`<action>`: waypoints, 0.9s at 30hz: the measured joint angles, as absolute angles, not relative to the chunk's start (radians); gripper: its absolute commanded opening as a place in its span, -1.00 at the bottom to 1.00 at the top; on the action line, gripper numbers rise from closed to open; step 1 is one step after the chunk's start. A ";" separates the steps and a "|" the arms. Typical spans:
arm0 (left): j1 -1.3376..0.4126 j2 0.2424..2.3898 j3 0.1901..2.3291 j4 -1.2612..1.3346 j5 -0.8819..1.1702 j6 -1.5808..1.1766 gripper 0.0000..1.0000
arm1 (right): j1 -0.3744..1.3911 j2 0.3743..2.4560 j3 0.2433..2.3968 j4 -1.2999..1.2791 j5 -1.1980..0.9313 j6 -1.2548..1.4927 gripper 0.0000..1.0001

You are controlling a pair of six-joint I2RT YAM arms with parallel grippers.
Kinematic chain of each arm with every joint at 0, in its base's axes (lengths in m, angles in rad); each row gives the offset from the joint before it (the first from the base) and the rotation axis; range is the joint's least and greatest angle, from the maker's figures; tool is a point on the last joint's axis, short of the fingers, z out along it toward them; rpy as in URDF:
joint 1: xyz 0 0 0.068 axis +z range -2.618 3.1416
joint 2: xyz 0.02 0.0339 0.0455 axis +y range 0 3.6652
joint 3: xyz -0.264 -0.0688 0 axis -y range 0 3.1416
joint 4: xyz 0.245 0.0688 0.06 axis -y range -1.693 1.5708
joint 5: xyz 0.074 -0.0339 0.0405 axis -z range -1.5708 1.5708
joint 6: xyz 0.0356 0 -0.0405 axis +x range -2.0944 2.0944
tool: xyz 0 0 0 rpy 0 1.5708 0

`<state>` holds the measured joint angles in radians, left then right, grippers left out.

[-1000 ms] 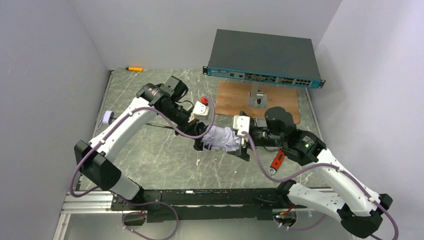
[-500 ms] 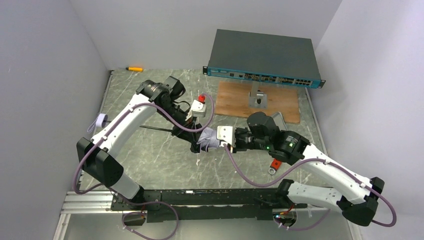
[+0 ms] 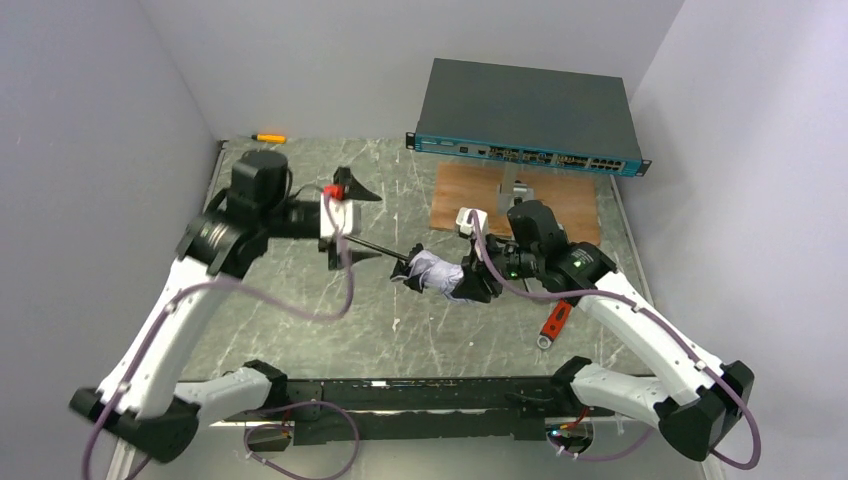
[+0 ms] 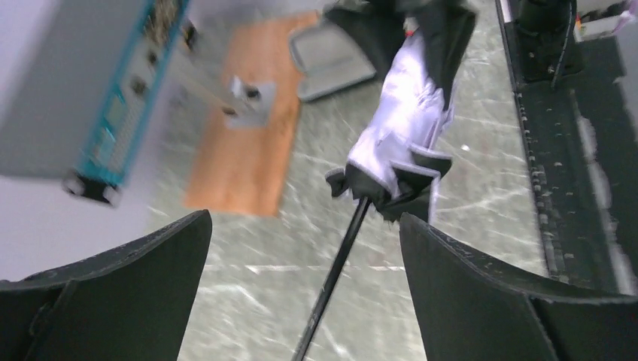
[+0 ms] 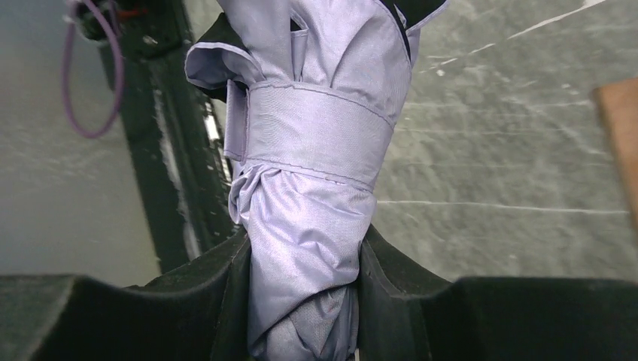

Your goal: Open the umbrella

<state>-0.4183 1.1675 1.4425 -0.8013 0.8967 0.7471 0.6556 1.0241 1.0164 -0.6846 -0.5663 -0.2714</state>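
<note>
Though snug in the right claw [image 5: 305, 247], umbrella [image 5: 316, 135] ends off-frame.

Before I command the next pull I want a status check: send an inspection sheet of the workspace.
Surface: grey marbled tabletop.
Job's things: umbrella folded, strap fastened round it, black shaft extended; handle not seen.
Clutter: network switch, wooden board, orange marker, red-handled tool.
Grippers: left gripper open, fingers either side of the shaft, not touching; right gripper shut on the umbrella.
Cables: purple cable along each arm.
Surroundings: plain walls on three sides.
</note>
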 measured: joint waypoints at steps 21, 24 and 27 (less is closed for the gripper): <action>-1.069 1.125 1.274 -0.767 0.411 1.003 -0.20 | 0.607 1.103 1.007 -0.601 -0.847 -0.032 -1.00; -1.077 1.126 1.260 -0.761 0.365 1.008 -0.09 | 0.606 1.105 1.007 -0.602 -0.847 -0.033 -1.00; -1.077 1.126 1.234 -0.756 0.325 1.012 -0.10 | 0.606 1.105 1.007 -0.602 -0.848 -0.033 -1.00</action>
<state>-1.0767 1.1255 1.2335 -0.7559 0.3248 1.0119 0.6056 1.1046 1.0069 -0.6018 -0.8478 -0.0334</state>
